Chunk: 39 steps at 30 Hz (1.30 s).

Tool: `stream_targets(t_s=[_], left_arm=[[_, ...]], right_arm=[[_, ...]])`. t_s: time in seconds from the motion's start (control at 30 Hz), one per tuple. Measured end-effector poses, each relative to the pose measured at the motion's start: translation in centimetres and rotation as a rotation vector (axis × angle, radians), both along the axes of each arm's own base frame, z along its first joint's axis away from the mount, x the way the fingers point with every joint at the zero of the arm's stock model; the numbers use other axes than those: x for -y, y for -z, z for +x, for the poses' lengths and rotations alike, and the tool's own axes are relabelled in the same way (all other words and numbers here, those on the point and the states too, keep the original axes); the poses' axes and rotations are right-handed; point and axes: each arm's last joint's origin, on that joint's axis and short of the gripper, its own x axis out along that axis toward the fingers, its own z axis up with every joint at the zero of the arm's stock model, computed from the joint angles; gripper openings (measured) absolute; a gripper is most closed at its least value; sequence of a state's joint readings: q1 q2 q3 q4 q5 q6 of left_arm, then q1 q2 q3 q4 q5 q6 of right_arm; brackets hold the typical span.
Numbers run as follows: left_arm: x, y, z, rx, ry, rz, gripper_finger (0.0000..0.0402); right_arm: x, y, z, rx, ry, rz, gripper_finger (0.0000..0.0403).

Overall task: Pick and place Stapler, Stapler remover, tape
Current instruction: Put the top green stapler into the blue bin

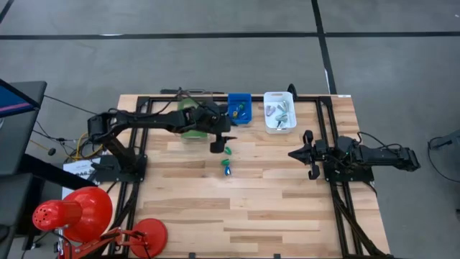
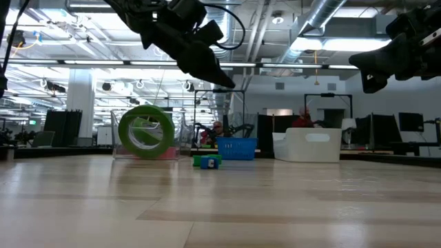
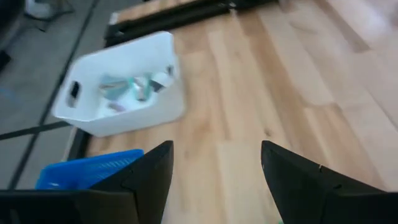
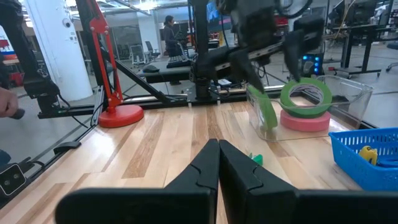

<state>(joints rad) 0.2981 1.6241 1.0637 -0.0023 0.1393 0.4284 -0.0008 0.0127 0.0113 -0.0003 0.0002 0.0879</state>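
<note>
The left tool [image 1: 218,146] is hanging with its fingers apart and empty, just past the clear bin [image 4: 323,102] holding the tape rolls [image 4: 305,97]; one green roll [image 2: 145,131] is standing on edge inside that bin. Three small green and blue items [image 1: 227,167] are lying on the table [image 1: 259,208] near the bin. Approaching them well means descending straight, centring one item between the fingers. The right tool [image 4: 218,147], fingers together, is waiting far from the bin.

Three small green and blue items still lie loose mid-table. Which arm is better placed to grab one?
Probably the left. Its open hand hangs right beside the small items, while the right hand, shut, waits farther off near the table's right side.
</note>
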Motion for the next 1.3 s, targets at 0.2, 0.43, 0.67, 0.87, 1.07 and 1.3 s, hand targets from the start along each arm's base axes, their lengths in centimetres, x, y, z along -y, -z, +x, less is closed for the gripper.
stream_targets(t_s=[0.2, 0.43, 0.67, 0.87, 1.07, 1.3], left_arm=[[1.8, 0.8, -0.1, -0.1, 0.049, -0.029, 0.0232], [2.6, -0.2, 0.0, -0.189, 0.071, -0.052, 0.0232], [2.4, -2.2, 0.1, -0.238, 0.066, -0.065, 0.0232], [2.4, -2.1, 0.5, -0.358, 0.096, -0.068, 0.0232], [2.2, -1.0, 1.3, -0.428, 0.181, 0.0, 0.0232], [2.0, 1.8, 2.4, -0.506, 0.237, 0.025, 0.0232]], right_arm=[[0.0, 0.0, 0.0, 0.0, 0.0, 0.0, 0.0], [0.0, 0.0, 0.0, 0.0, 0.0, 0.0, 0.0], [0.0, 0.0, 0.0, 0.0, 0.0, 0.0, 0.0], [0.0, 0.0, 0.0, 0.0, 0.0, 0.0, 0.0], [0.0, 0.0, 0.0, 0.0, 0.0, 0.0, 0.0], [0.0, 0.0, 0.0, 0.0, 0.0, 0.0, 0.0]])
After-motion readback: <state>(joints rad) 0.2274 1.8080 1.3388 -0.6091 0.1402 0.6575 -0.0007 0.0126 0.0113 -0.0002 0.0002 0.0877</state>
